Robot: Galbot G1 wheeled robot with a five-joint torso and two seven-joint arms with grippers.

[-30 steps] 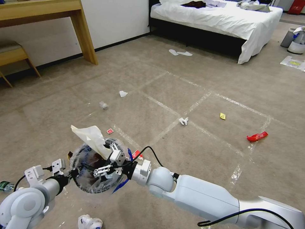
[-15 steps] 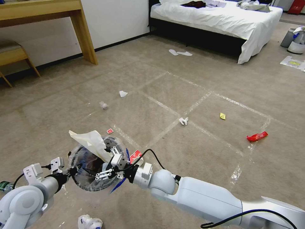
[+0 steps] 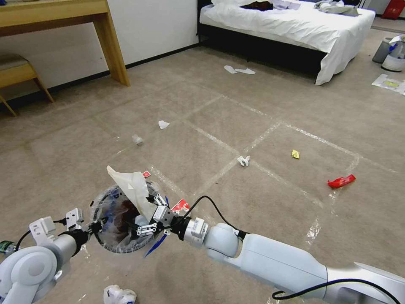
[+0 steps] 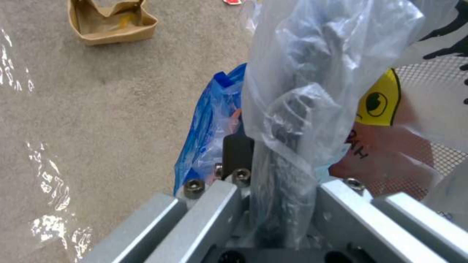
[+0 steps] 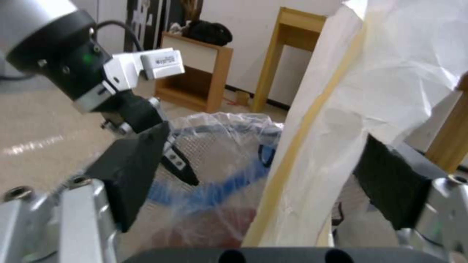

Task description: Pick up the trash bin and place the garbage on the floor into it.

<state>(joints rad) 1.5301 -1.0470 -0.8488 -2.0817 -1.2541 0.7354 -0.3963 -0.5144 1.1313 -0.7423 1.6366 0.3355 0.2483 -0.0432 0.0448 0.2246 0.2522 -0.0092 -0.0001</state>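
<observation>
Trash bin (image 3: 120, 223) gripped at rim by my L claw (image 3: 98, 227); R claw (image 3: 152, 217) spread over it, white paper bag (image 3: 133, 190) between fingers.

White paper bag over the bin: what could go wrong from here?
1. The white paper bag stands tall out of the trash bin, with the right gripper open around it; it may tip out over the rim rather than settle.
2. The left gripper pinches the bin only by its rim and crinkly liner, so a push from the right could tilt or slip it.
3. The red wrapper beside the bin could get knocked away.
</observation>
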